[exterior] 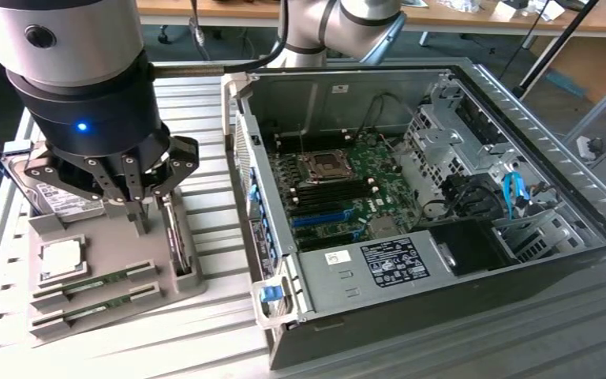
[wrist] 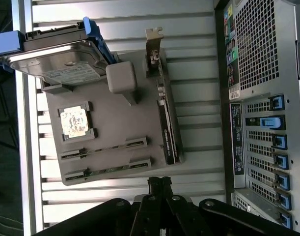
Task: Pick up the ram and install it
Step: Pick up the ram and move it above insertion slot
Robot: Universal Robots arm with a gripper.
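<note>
Gripper [exterior: 138,225], fingers pinched together and empty, hangs over a grey tray [exterior: 173,288] whose near end holds the ram [exterior: 95,283], at the exterior view's left of an open computer case [exterior: 324,304] with its motherboard [exterior: 334,189] exposed, while the wrist view looks down on the tray, with the case's vented back panel [wrist: 260,44] at its right edge.

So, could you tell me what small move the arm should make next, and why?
Probably shift the claw over to the nearer ram stick. It hangs empty above the middle of the grey holder, next to the upright card, while both sticks lie in slots along the holder's edge.
</note>
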